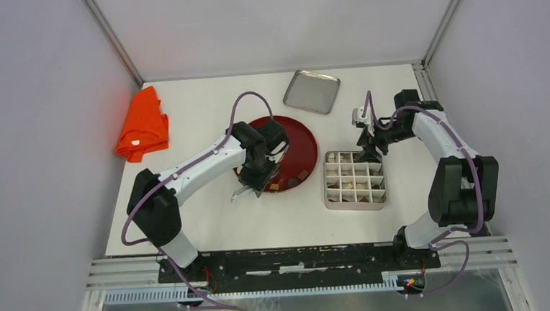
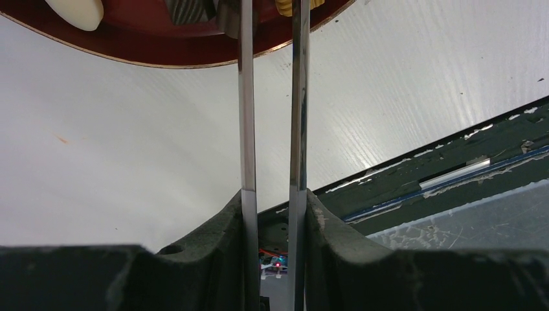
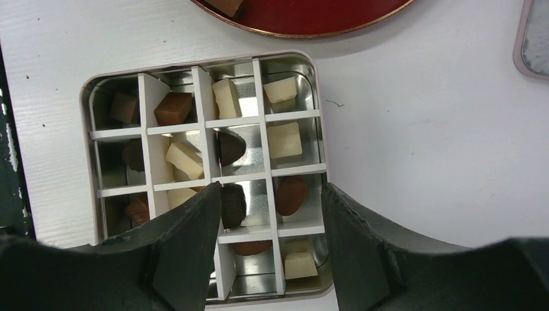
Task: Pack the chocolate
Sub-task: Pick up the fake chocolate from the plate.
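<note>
Though the left gripper (image 2: 272,8) shows its two thin fingers (image 2: 246,97) only a sliver apart, their tips run off the top of the wrist view at the red plate (image 2: 162,59), so I cannot tell whether they pinch a piece or nothing. A tan piece (image 2: 288,5) sits right at those tips, and a cream piece (image 2: 74,11) lies on the plate well to one side. The right gripper (image 3: 270,194) hangs above the divided tin (image 3: 318,116), jaws wide and nothing between them.

The risk, as I judge it, is that such narrow, smooth fingers give little hold on a small piece. It may twist loose on the plate or drop onto the table (image 2: 388,97) on the way over. At the tin, a piece released off-centre could land on a white divider or on a cell already filled.

The chocolate (image 3: 226,97) is split. Several pieces lie on the plate's near side under the left gripper, and the rest sit in the tin. Every cell that shows holds one, with a dark piece (image 3: 232,206) just beside the right gripper's left finger. The cells behind that finger are hidden.
</note>
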